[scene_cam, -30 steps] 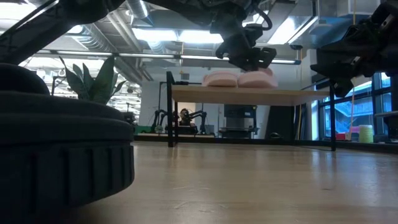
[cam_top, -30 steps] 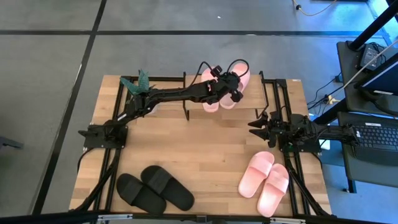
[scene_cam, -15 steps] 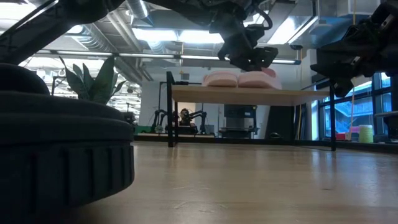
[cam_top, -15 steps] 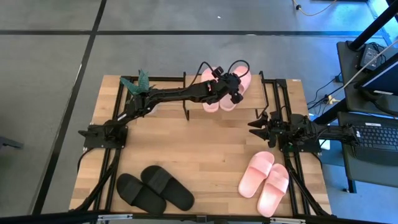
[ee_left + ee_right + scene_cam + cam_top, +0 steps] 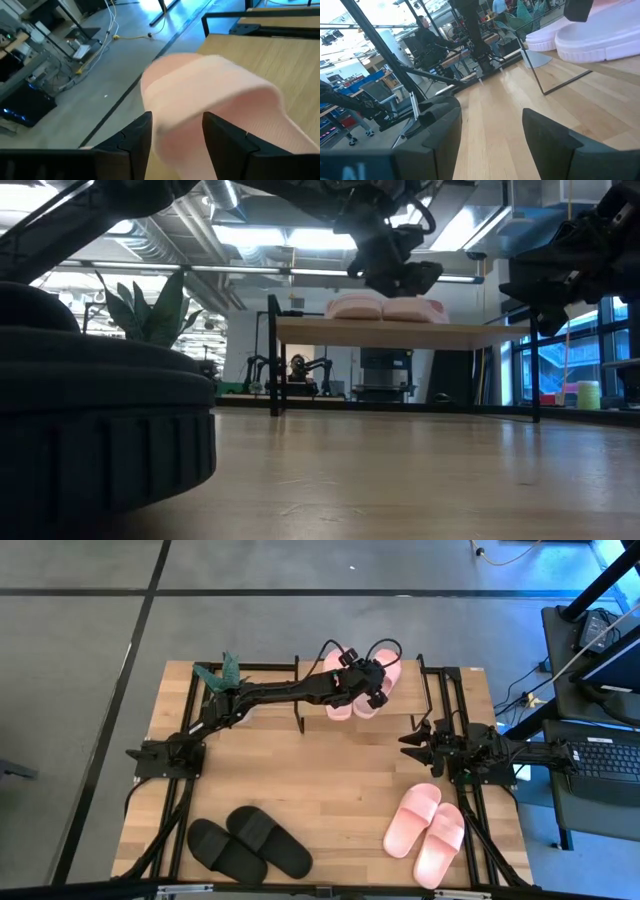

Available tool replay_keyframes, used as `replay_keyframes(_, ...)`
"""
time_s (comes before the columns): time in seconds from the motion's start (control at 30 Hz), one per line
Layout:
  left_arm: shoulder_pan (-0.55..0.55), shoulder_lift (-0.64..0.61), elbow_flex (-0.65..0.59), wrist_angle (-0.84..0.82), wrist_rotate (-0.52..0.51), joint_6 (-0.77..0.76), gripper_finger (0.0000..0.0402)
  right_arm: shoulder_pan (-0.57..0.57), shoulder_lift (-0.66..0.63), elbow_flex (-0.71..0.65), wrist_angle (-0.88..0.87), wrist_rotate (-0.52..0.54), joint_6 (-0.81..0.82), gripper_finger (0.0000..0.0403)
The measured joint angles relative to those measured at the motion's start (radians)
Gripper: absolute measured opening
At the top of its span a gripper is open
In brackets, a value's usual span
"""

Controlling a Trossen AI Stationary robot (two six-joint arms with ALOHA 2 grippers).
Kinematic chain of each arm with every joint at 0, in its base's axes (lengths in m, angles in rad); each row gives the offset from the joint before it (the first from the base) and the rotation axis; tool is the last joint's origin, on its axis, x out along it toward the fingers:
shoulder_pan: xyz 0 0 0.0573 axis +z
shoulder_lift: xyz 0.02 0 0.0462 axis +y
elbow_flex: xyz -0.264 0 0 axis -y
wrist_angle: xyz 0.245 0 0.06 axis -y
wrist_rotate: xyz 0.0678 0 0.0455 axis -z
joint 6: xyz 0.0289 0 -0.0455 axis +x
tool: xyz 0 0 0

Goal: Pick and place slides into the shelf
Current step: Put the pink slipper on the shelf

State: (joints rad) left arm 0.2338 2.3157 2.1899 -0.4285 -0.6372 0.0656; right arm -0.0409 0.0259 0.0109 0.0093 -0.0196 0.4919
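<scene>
Our left pincer [image 5: 373,690] has sunk slightly down over the shelf [image 5: 400,332], fingers apart astride a pink slide [image 5: 215,100] set there, while the right pincer [image 5: 418,743] waits open beside the shelf.

Two pale pink foam slides [image 5: 362,683] lie on the light wooden shelf board with its thin black metal frame [image 5: 400,333]. Another pale pink pair [image 5: 426,830] and a matte black pair [image 5: 250,841] contrast with the blond, striped-grain wooden tabletop [image 5: 340,770].
</scene>
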Motion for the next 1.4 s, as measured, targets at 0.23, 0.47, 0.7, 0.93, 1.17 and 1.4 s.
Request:
replay_keyframes(0.23,0.018,0.0,0.0,-0.058,0.054,-0.058,0.0166,0.0,0.0,0.0,0.0,0.0,0.003,0.021)
replay_keyframes(0.47,0.017,0.0,0.0,-0.059,0.079,-0.066,0.0166,0.0,0.0,0.0,0.0,0.0,0.004,0.021)
replay_keyframes(0.7,0.014,0.0,0.0,-0.061,0.085,-0.067,0.0166,0.0,0.0,0.0,0.0,0.0,0.003,0.021)
replay_keyframes(0.93,0.009,0.0,0.0,-0.061,0.086,-0.064,0.0166,0.0,0.0,0.0,0.0,0.0,0.002,0.021)
replay_keyframes(1.17,0.008,0.0,0.0,-0.064,0.084,-0.064,0.0166,0.0,0.0,0.0,0.0,0.0,0.002,0.021)
replay_keyframes(1.4,0.0,-0.009,0.0,-0.069,0.075,-0.057,0.0166,0.0,0.0,0.0,0.0,0.0,0.001,0.021)
